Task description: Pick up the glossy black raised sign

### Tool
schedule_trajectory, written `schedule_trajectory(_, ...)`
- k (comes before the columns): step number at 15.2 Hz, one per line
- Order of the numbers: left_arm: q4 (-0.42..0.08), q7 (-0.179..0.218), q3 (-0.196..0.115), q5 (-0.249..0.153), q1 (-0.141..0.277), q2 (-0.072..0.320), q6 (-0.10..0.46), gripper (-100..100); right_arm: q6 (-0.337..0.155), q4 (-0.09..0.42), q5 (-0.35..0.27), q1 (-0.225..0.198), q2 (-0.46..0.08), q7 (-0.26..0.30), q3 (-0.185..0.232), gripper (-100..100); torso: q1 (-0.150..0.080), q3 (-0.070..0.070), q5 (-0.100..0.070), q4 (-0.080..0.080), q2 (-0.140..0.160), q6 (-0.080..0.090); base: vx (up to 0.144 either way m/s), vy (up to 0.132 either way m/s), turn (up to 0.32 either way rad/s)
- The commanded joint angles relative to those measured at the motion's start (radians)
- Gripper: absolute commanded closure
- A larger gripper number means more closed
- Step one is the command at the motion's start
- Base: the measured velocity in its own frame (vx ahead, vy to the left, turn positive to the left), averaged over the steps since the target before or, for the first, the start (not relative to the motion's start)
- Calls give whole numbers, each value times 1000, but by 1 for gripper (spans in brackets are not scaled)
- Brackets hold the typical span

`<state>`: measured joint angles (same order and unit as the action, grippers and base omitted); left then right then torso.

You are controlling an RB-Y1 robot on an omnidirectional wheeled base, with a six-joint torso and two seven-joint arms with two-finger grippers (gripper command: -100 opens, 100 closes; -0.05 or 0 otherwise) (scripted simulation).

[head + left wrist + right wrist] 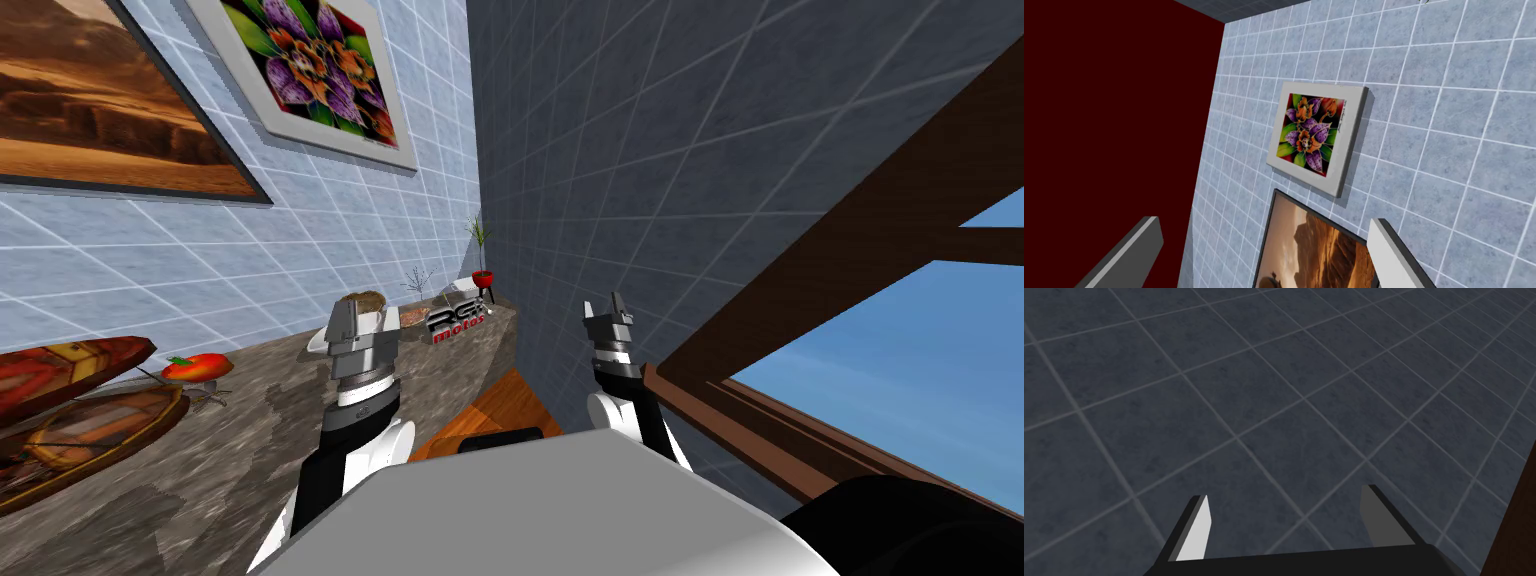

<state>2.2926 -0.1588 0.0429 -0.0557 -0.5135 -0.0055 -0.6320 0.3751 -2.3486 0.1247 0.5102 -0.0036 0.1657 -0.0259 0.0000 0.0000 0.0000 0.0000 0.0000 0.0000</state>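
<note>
Approach stage, before any grasp. The sign (pixel 458 322), black block letters over a red word, stands near the far end of the counter (pixel 270 400), close to the corner where the pale tiled wall (pixel 300 250) meets the dark wall (pixel 650 150); whether it stands upright or leans back is hard to tell at this range. Your left gripper (pixel 363 312) hangs above the counter, short of the sign and to its left, pointing up at the pale wall, fingers spread wide and empty. Your right gripper (pixel 602 303) is raised beside the dark wall, off the counter, likewise wide and empty. Judged from this, the left arm is the nearer one. The next move calls for tilting that hand down towards the counter, carrying it forward to the sign, and setting one finger on each face before you close
</note>
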Motion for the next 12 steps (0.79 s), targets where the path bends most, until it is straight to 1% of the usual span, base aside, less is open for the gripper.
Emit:
schedule_trajectory(1,-1,-9,-8,15,0,44,-6,-100,0,0,0,0,0,0,0,0,0,0,0,0,0,0,10,2,-38)
schedule_trajectory(2,-1,-9,-8,15,0,44,-6,-100,0,0,0,0,0,0,0,0,0,0,0,0,0,0,16,4,-45)
schedule_trajectory(3,-1,-17,-17,31,0,77,-13,-100,0,0,0,0,0,0,0,0,1,0,0,0,-1,0,20,7,-49)
schedule_trajectory(4,-2,-29,-28,51,0,100,-21,-100,0,0,0,0,0,0,0,0,1,-1,0,0,-1,0,30,10,-96)
schedule_trajectory(5,-2,-29,-28,51,0,113,-21,-100,0,0,0,0,0,0,0,0,1,-1,0,0,-2,0,31,14,-79)
schedule_trajectory(6,-3,-44,-42,76,0,142,-31,-100,0,0,0,0,0,0,0,0,1,-1,0,0,-2,0,35,16,-83)
schedule_trajectory(7,-3,-44,-42,76,0,150,-31,-100,0,0,0,0,0,0,0,0,2,-1,0,0,-2,0,34,18,-71)
schedule_trajectory(8,-4,-61,-58,105,0,182,-43,-100,0,0,0,0,0,0,0,0,2,-1,0,-1,-2,0,37,14,-113)
schedule_trajectory(9,-4,-61,-58,105,0,190,-43,-100,0,0,0,0,0,0,0,0,2,-1,0,-1,-3,0,40,18,-83)
schedule_trajectory(10,-5,-80,-76,138,-1,221,-57,-100,0,0,0,0,0,0,0,0,2,-2,0,-1,-3,0,45,22,-77)
schedule_trajectory(11,-5,-80,-76,138,-1,232,-57,-100,0,0,0,0,0,0,0,0,2,-2,0,-1,-3,0,40,22,-83)
schedule_trajectory(12,-6,-102,-97,175,-3,261,-72,-100,0,0,0,0,0,0,0,0,2,-2,0,-1,-3,0,44,21,-134)
